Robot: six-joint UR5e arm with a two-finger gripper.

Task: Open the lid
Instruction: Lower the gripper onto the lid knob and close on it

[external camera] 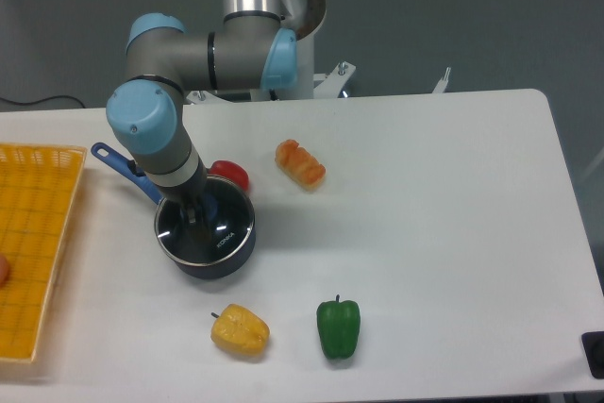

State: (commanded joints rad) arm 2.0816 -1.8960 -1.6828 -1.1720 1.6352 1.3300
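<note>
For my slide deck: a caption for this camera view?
UR5e gripper hanging over the lid of a blue saucepan, toy vegetables around.

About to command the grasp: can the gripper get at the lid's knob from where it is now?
Probably yes. The gripper hangs directly over the middle of the lid, which sits on the saucepan, and nothing lies between them. The arm hides the knob and the finger gap, so alignment cannot be confirmed.

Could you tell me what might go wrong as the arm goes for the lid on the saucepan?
The gripper hides the lid's knob, so a poor grasp could slip. The saucepan may drag along if the lid sticks, bumping the red object beside it.
</note>
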